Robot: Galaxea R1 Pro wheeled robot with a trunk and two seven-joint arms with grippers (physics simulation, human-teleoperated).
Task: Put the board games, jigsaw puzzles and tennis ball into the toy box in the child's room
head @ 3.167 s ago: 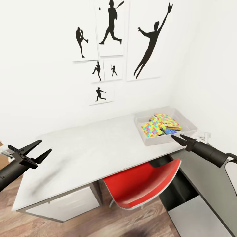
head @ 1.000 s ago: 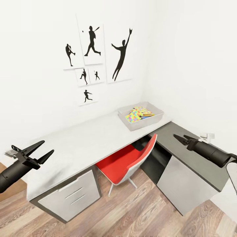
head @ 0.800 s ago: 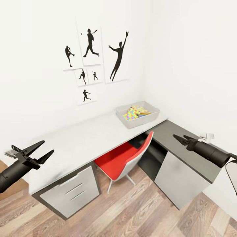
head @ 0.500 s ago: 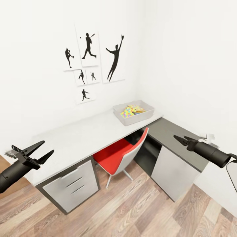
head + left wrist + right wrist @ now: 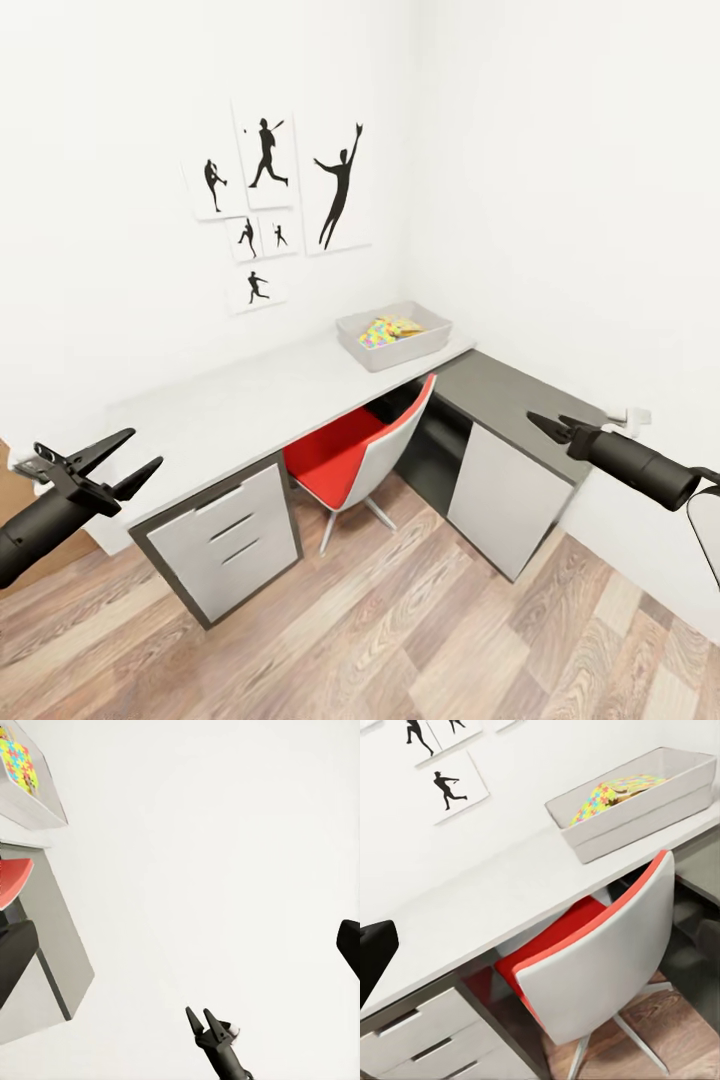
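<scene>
Progress looks well advanced: the toy box (image 5: 393,337) sits on the light grey top of the table (image 5: 250,405), close to the corner of the child's room, and bright multicoloured jigsaw puzzles (image 5: 381,331) lie inside it, seen again in the right wrist view (image 5: 611,793) tilted against the box's inner wall. Something yellowish shows beside the puzzle pieces, but it is too small to say whether it is a board game. The bare part of the table carries no toy. The tennis ball and the printed game boxes cannot be made out here, so whether every toy is in cannot be settled; at least the puzzles are stowed. The bed lies outside these views, and any games on it would be what is left to fetch. The left gripper (image 5: 110,464) hangs near the table's drawer end with its jaws spread and nothing between them. The right gripper (image 5: 552,428) hovers over the dark grey wing, fingers spread apart, carrying nothing. A red and white chair (image 5: 362,465) stands tucked under the table
</scene>
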